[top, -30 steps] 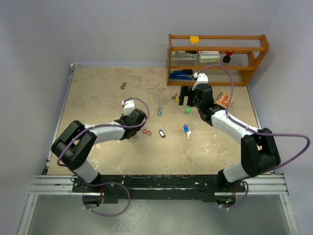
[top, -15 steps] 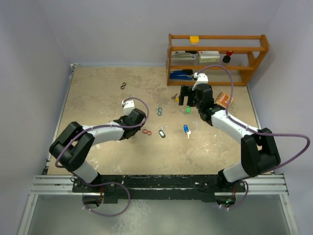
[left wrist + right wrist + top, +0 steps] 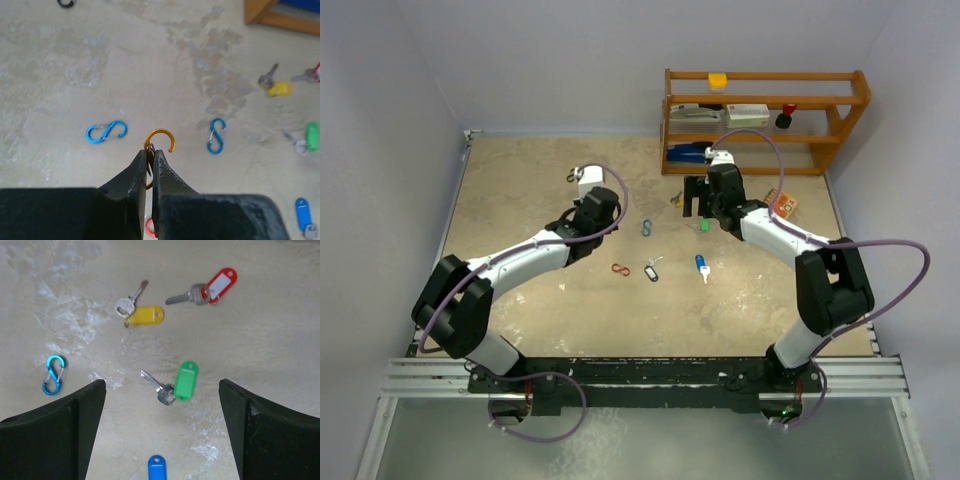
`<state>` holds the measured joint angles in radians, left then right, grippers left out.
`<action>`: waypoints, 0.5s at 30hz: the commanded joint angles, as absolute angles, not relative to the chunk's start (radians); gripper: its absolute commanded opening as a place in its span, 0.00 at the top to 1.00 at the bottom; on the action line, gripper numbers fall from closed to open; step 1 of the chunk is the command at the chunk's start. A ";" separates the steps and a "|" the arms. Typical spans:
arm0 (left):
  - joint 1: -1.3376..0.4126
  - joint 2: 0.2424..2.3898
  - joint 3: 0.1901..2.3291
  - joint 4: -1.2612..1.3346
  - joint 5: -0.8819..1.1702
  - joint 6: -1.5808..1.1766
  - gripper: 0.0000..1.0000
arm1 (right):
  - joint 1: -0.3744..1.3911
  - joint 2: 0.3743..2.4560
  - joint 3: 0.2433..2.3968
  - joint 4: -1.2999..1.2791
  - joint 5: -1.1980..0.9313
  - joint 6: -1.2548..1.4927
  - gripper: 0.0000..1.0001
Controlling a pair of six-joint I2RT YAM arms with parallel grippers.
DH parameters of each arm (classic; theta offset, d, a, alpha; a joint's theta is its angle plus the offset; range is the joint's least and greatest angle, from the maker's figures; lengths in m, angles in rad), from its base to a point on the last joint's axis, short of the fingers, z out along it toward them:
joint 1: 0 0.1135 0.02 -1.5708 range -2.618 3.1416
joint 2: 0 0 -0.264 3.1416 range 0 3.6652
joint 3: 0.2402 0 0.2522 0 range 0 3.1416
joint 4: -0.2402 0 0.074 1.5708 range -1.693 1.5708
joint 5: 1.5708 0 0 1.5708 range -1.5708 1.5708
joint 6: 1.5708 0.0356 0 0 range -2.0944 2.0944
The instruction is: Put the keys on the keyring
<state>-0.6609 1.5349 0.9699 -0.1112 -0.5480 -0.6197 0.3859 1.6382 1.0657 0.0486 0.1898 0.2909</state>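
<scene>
My left gripper point(image 3: 149, 151) is shut on an orange S-shaped clip point(image 3: 161, 136) and holds it above the table; in the top view the gripper point(image 3: 603, 225) is left of centre. My right gripper point(image 3: 162, 390) is open and empty, hovering over the green-tagged key point(image 3: 176, 383), which lies between its jaws. A yellow-tagged key point(image 3: 140, 312) and a red-tagged key point(image 3: 207, 290) lie beyond it. A blue-tagged key point(image 3: 701, 266) and a black-tagged key point(image 3: 651, 270) lie nearer the arms. The top view also shows the right gripper point(image 3: 698, 205).
Loose clips lie on the table: two blue point(image 3: 106, 132) point(image 3: 216, 135), a red one point(image 3: 620, 268), a black one point(image 3: 573, 176). A wooden shelf point(image 3: 765, 120) with boxes stands at the back right, and an orange packet point(image 3: 780, 205) lies in front of it.
My left gripper has risen and moved away from the red clip toward the far side, carrying the orange clip. My right gripper has come down slightly.
</scene>
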 commanded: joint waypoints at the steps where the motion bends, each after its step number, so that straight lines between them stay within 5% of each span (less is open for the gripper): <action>1: -0.614 1.545 1.050 -0.004 -0.428 -0.555 1.00 | 0.383 1.650 1.101 -0.031 0.192 0.282 0.04; 15: -0.612 1.626 1.100 0.000 -0.340 -0.529 1.00 | 0.364 1.767 1.146 -0.083 0.132 0.246 0.41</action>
<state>-0.6117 1.6310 1.0718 -0.0341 -0.3531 -0.5537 0.3653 1.7634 1.1007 -0.0719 0.1631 0.2771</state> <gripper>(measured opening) 0.019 0.613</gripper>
